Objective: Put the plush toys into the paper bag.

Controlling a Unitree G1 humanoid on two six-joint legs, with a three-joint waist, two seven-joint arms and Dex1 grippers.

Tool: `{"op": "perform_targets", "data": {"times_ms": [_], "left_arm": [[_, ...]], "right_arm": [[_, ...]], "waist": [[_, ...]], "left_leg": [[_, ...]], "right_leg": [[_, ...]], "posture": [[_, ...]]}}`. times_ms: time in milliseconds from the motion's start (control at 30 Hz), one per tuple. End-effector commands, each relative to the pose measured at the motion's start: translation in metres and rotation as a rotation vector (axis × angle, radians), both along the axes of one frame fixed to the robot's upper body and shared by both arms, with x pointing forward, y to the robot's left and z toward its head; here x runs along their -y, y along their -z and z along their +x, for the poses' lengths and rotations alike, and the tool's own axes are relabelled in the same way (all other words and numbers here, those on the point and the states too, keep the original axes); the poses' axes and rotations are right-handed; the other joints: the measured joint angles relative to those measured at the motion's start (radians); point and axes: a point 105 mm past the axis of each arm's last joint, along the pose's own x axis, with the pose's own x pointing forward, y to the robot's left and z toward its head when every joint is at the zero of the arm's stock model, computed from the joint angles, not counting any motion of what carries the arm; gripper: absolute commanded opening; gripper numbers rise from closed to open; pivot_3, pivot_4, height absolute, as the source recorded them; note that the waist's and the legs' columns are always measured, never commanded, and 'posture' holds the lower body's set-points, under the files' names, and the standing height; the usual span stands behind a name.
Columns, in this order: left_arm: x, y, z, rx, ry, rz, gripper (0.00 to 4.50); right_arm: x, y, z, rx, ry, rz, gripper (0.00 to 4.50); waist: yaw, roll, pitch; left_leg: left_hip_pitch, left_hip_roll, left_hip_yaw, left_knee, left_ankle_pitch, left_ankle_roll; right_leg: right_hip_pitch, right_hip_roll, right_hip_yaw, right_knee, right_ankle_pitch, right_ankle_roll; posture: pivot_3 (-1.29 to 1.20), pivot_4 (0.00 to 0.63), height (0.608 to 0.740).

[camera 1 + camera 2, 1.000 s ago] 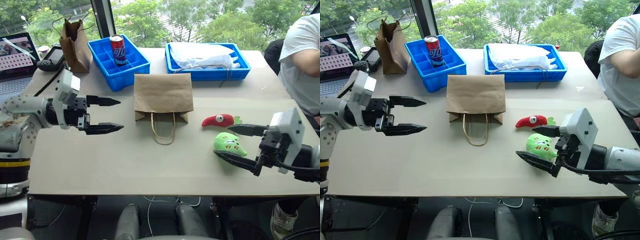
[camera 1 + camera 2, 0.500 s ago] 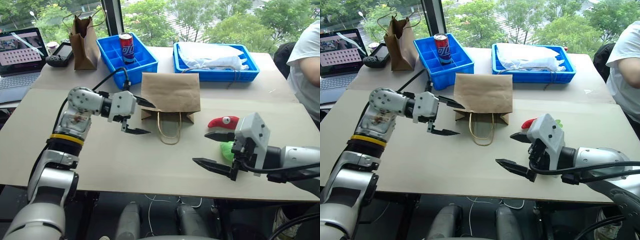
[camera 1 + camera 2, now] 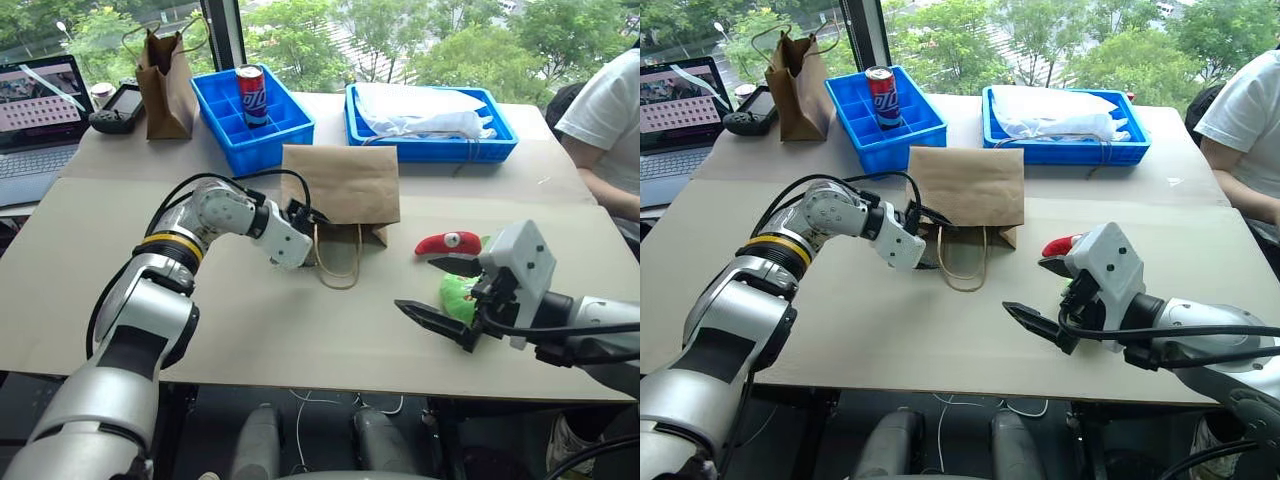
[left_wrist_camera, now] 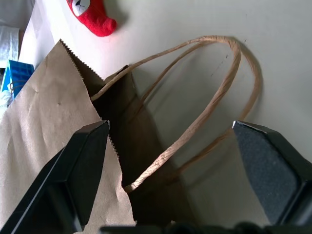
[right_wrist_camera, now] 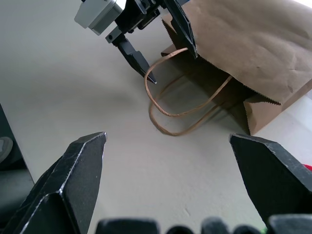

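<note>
Plush toys, you have two: the red chili (image 3: 447,242) lying crosswise and the green one (image 3: 458,293) beneath your right hand, its (image 3: 438,290) wide-spread fingers holding nothing, while your left hand (image 5: 163,48), parted and empty, straddles the flat paper bag's (image 3: 342,183) mouth, facing you on the table (image 3: 300,330).

**Daylight from the window, soft shadows**

Bright, even daylight comes through the window (image 3: 330,40) behind the bench (image 3: 300,330). Shadows are faint; the darkest sits inside the bag (image 4: 141,161) mouth. The trees outside look slightly washed out. Head views are sharp. In the wrist views the near black pincer fingers (image 5: 73,175) loom large and soft-edged.
</note>
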Motion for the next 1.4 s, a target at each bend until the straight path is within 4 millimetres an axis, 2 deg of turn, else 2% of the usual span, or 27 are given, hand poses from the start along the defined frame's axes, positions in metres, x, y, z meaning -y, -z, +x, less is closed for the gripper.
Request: {"op": "perform_targets", "data": {"times_ms": [33, 133, 167, 233, 267, 400, 533, 633, 733, 867, 900, 967, 1033, 1233, 1300, 1400], "left_arm": [[0.014, -0.019, 0.003, 0.039, 0.016, -0.089, 2.51], [0.019, -0.023, 0.003, -0.007, 0.006, -0.142, 1.53], [0.021, -0.026, 0.002, -0.040, 0.001, -0.171, 1.05], [0.025, -0.035, 0.000, -0.135, 0.002, -0.245, 0.56], [0.026, -0.038, -0.003, -0.183, 0.014, -0.262, 0.10], [0.026, -0.053, -0.022, -0.344, 0.122, -0.299, 0.02], [0.025, -0.068, -0.044, -0.510, 0.150, -0.358, 0.02], [0.023, -0.069, -0.058, -0.613, 0.117, -0.376, 0.02], [0.031, -0.081, -0.067, -0.734, 0.056, -0.495, 0.02], [0.032, -0.085, -0.079, -0.814, -0.013, -0.551, 0.02], [0.031, -0.086, -0.078, -0.826, -0.035, -0.567, 0.00], [0.031, -0.086, -0.077, -0.832, -0.064, -0.579, 0.00], [0.031, -0.085, -0.078, -0.833, -0.074, -0.587, 0.00], [0.036, -0.083, -0.085, -0.888, -0.088, -0.615, 0.00], [0.037, -0.085, -0.087, -0.916, -0.090, -0.634, 0.00], [0.036, -0.087, -0.087, -0.961, -0.114, -0.659, 0.00]], "right_arm": [[0.001, -0.007, -0.002, 0.044, 0.015, -0.007, 4.50], [0.003, 0.000, -0.003, 0.022, 0.017, -0.027, 4.50], [0.003, 0.003, -0.004, 0.012, 0.016, -0.035, 4.50], [0.003, 0.009, -0.007, -0.015, 0.016, -0.028, 4.50], [0.003, 0.013, -0.009, -0.031, 0.017, -0.027, 4.50], [0.009, 0.034, -0.016, -0.100, 0.058, -0.027, 4.50], [0.012, 0.050, -0.020, -0.127, 0.120, 0.024, 4.50], [0.009, 0.054, -0.016, -0.098, 0.163, 0.090, 4.50], [-0.001, 0.057, -0.008, -0.073, 0.199, 0.199, 4.50], [-0.010, 0.063, 0.007, -0.061, 0.294, 0.344, 4.50], [-0.014, 0.066, 0.010, -0.071, 0.310, 0.388, 3.95], [-0.024, 0.071, 0.013, -0.084, 0.311, 0.417, 3.44], [-0.030, 0.074, 0.018, -0.084, 0.322, 0.441, 2.71], [-0.043, 0.085, 0.054, -0.036, 0.327, 0.446, 0.63], [-0.045, 0.085, 0.061, -0.020, 0.312, 0.451, 0.03], [-0.045, 0.089, 0.073, 0.001, 0.297, 0.400, 0.03]], "waist": [[0.000, 0.000, 0.000], [0.000, 0.000, 0.000], [0.000, 0.000, 0.000], [-0.001, 0.000, 0.000], [-0.001, 0.000, 0.000], [-0.005, 0.000, 0.000], [-0.010, 0.000, 0.000], [-0.018, 0.001, 0.000], [-0.024, 0.001, 0.000], [-0.029, 0.001, -0.001], [-0.030, 0.001, -0.001], [-0.031, 0.001, -0.001], [-0.030, 0.002, -0.001], [-0.030, 0.002, -0.001], [-0.030, 0.002, -0.001], [-0.028, 0.002, -0.001]], "left_leg": [[0.000, 0.000, 0.000, 0.000, 0.000, 0.000], [0.000, 0.000, 0.000, 0.000, 0.000, 0.000], [0.000, 0.000, 0.000, 0.000, 0.000, 0.000], [0.000, 0.000, 0.000, 0.000, 0.000, 0.000], [0.000, 0.000, 0.000, 0.000, 0.000, 0.000], [0.000, 0.000, -0.002, 0.000, 0.000, 0.000], [0.001, 0.000, -0.003, 0.001, 0.000, 0.000], [0.002, 0.000, -0.005, 0.002, 0.000, 0.000], [0.002, 0.000, -0.006, 0.003, 0.001, 0.000], [0.002, 0.000, -0.007, 0.005, 0.001, 0.000], [0.002, 0.000, -0.007, 0.005, 0.001, 0.000], [0.002, 0.000, -0.007, 0.005, 0.001, 0.000], [0.003, 0.000, -0.007, 0.005, 0.001, 0.000], [0.003, 0.000, -0.007, 0.005, 0.001, 0.000], [0.003, 0.000, -0.007, 0.005, 0.001, 0.000], [0.002, 0.000, -0.007, 0.005, 0.001, 0.000]], "right_leg": [[0.000, 0.000, 0.000, 0.000, 0.000, 0.000], [0.000, 0.000, 0.000, 0.000, 0.000, 0.000], [0.000, 0.000, 0.000, 0.000, 0.000, 0.000], [0.000, 0.000, -0.001, 0.001, 0.000, 0.000], [0.000, 0.000, -0.001, 0.001, 0.000, 0.000], [0.001, 0.000, -0.001, 0.003, 0.000, 0.000], [0.000, 0.001, -0.001, 0.006, 0.000, 0.000], [0.001, 0.001, -0.002, 0.008, 0.000, 0.000], [0.001, 0.001, -0.003, 0.010, 0.000, 0.000], [0.001, 0.001, -0.004, 0.011, -0.001, 0.000], [0.001, 0.001, -0.004, 0.012, -0.001, 0.000], [0.001, 0.001, -0.004, 0.012, -0.001, 0.000], [0.001, 0.001, -0.004, 0.013, -0.001, 0.000], [0.001, 0.001, -0.004, 0.013, -0.001, -0.001], [0.000, 0.001, -0.005, 0.013, -0.001, -0.001], [0.000, 0.001, -0.005, 0.013, -0.001, -0.001]], "posture": [[0.00, 0.150, 0.698], [0.00, 0.150, 0.698], [0.00, 0.150, 0.698], [0.00, 0.150, 0.698], [0.00, 0.150, 0.698], [0.00, 0.150, 0.698], [0.00, 0.150, 0.698], [0.00, 0.150, 0.698], [0.00, 0.150, 0.698], [0.00, 0.150, 0.698], [0.00, 0.150, 0.698], [0.00, 0.150, 0.698], [0.00, 0.150, 0.698], [0.00, 0.150, 0.698], [0.00, 0.150, 0.698], [0.00, 0.150, 0.698]]}}
